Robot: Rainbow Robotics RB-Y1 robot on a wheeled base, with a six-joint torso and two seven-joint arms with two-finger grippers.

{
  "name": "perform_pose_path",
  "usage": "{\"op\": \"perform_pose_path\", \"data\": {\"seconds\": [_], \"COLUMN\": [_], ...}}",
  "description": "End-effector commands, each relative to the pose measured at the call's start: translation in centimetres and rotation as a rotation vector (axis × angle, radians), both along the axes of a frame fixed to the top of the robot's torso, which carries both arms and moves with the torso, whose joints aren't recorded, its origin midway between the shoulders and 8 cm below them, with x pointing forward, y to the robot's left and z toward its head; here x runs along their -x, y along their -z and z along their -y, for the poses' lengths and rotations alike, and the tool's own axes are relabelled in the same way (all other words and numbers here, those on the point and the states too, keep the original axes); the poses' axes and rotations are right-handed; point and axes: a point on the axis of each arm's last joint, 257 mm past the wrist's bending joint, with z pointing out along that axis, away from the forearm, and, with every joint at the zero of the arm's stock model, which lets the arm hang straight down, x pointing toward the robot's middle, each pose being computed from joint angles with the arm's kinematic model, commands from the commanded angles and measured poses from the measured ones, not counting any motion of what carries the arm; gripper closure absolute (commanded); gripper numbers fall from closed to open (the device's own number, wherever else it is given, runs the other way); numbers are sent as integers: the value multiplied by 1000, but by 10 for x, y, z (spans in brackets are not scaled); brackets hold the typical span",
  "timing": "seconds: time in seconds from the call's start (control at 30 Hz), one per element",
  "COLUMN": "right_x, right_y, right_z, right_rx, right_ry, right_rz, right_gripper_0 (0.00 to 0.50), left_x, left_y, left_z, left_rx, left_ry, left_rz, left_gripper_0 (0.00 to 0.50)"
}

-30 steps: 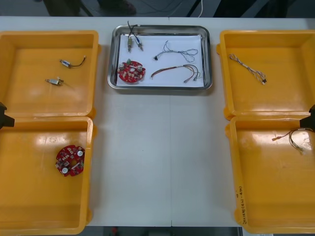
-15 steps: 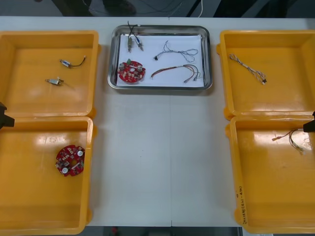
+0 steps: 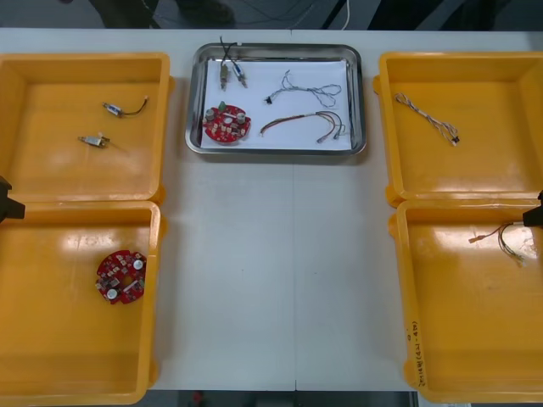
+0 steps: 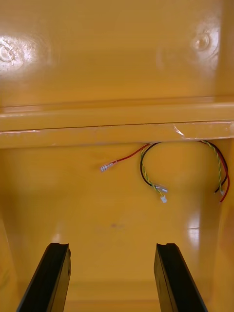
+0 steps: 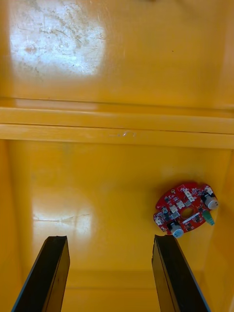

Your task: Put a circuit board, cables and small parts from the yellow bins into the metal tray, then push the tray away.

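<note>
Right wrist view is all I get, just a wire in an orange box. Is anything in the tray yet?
Observer: Yes. The metal tray holds a red circuit board, a pale twisted cable, a red and yellow cable and small metal parts.
Operator: Where's the other arm?
Observer: The left pincer hangs open over the near left bin. A second board lies there, beyond its fingers.
Operator: Any more wires?
Observer: Another twisted cable lies in the far right bin.
</note>
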Motion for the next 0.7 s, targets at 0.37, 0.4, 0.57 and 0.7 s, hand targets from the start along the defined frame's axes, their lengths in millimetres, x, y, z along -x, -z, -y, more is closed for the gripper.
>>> {"op": "perform_pose_path", "data": {"seconds": [0.37, 0.4, 0.57, 0.7], "right_x": [4, 4, 4, 4], "right_y": [-3, -3, -3, -3], "right_z": [-1, -1, -1, -1], "right_rx": [69, 69, 69, 69], "right_ry": [-41, -41, -41, -41], "right_rz": [0, 0, 0, 0], "right_gripper_0": [0, 0, 0, 0], "left_x": [4, 4, 4, 4], "left_y": [-4, -4, -4, -4], "left_z": [-5, -5, -5, -5], "left_rx": [-66, -66, -66, -66], "left_ry": [90, 90, 90, 90], "left_rz": [16, 16, 16, 16], "left_gripper_0": [0, 0, 0, 0]}}
